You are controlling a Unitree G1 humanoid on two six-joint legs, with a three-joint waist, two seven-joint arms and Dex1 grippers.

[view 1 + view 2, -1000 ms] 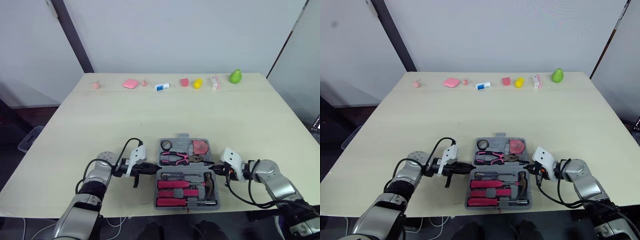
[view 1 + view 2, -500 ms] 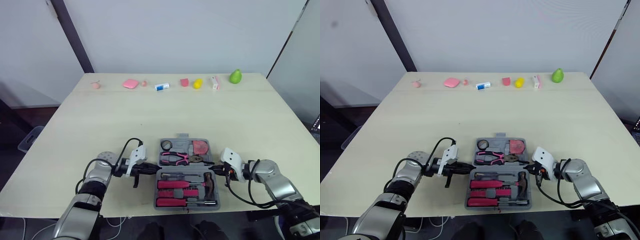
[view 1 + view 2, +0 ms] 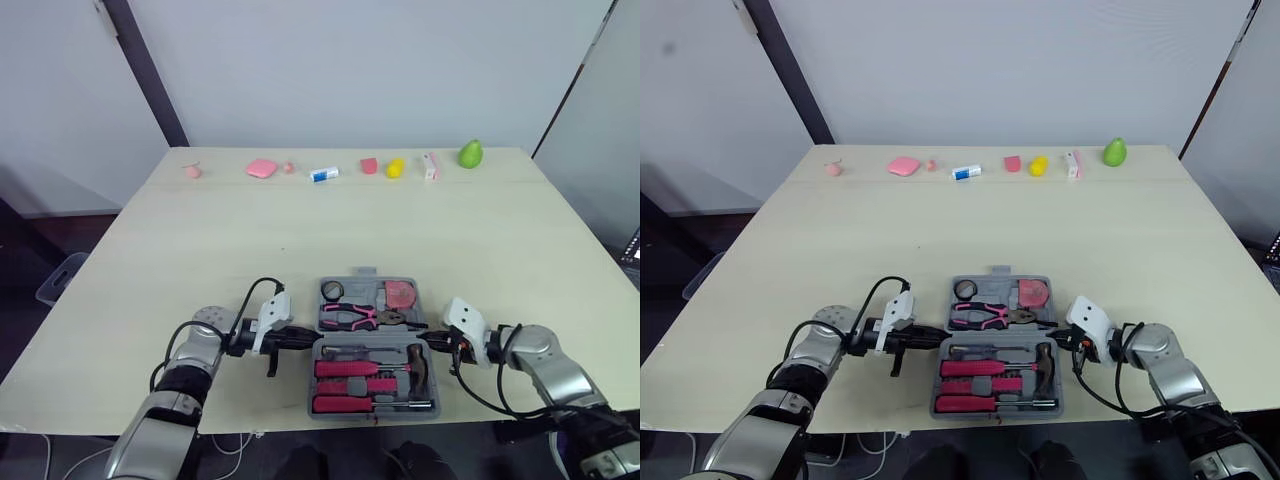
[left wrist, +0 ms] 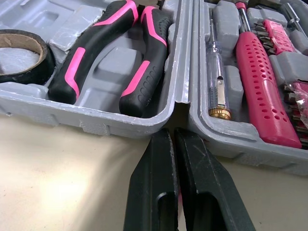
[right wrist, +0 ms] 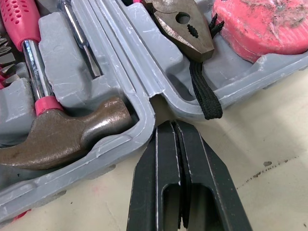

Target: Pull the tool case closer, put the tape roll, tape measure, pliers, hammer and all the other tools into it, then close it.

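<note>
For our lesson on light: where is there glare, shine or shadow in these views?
Left wrist view: a bright glare patch on the table beside the case, thin shadow under its wall. Right wrist view: dull shine on the hammer head. Left eye view: even light, only faint shadow by the case.

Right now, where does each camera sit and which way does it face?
Eye views: on the head, looking forward and down at the open tool case; both arms show, left claw and right claw at its sides.
Left wrist view: on that wrist, facing the case's hinge end, pliers and tape roll; its shut claw shows.
Right wrist view: on that wrist, facing the opposite hinge end, hammer and tape measure; its shut claw shows.
Shared: both wrist views show the pliers.
</note>
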